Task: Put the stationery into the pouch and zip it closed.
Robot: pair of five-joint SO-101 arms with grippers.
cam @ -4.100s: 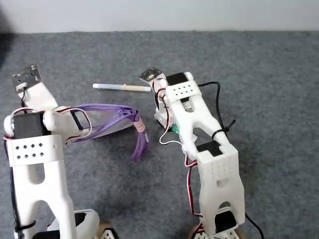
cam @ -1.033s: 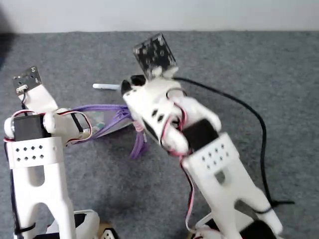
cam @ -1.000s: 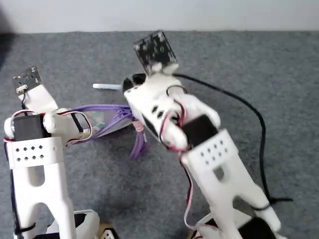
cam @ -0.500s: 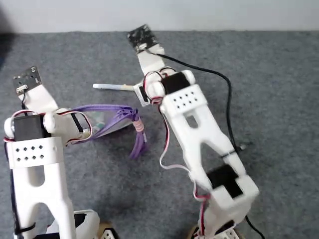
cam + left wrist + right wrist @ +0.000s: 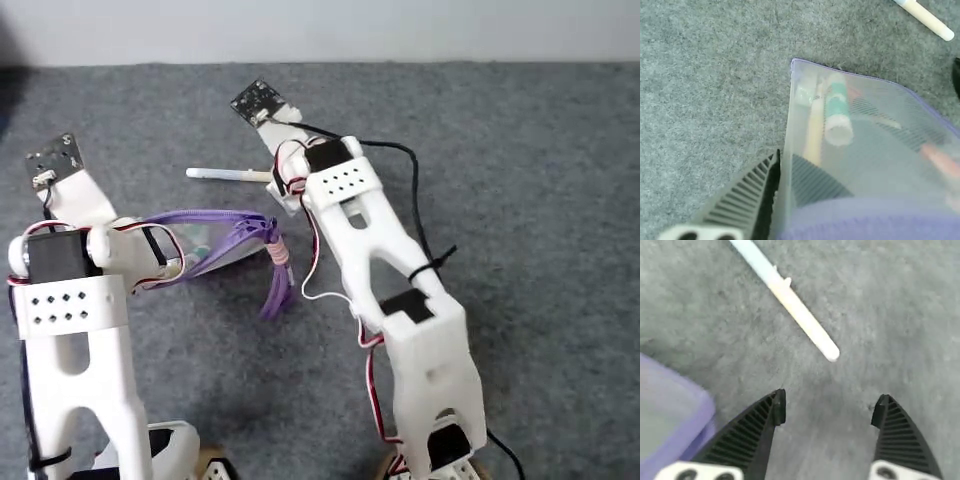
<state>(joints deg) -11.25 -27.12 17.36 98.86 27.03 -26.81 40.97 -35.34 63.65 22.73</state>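
Where the left hand [image 5: 785, 170] pinches one wall of it, the pouch [image 5: 875, 165] stands up off the worktop [image 5: 560, 200]. It is a see-through mesh bag with a purple zip band [image 5: 205, 216] along its rim. Through the mesh show a pale yellow pencil [image 5: 814, 132], a stubby tube [image 5: 837, 112] with a green band, and something pink [image 5: 940, 160] deeper in (too blurred to name). One ribbed black finger [image 5: 762, 197] lies outside the wall and the other shows dark through it, so this hand is clamped on the pouch. From above, the zip band arches away from that hand. A purple strap [image 5: 278, 285] with a pink bead trails from the pouch's end onto the worktop.

Just past the pouch's far side lies a pen [image 5: 790, 300], slim and pale, bluish at one end and cream toward the other. It is flat on the worktop and does not touch the pouch. The right hand [image 5: 830, 407] hovers beside the pouch's purple corner, on the pen's side of it. Its fingers are spread wide with nothing between them, and the pen's cream tip is a little ahead of them.

The worktop is grey and felt-like all round the pouch. A pale wall [image 5: 400, 30] runs along its far edge, beyond the pen. A black cable [image 5: 415, 200] loops along the right arm.
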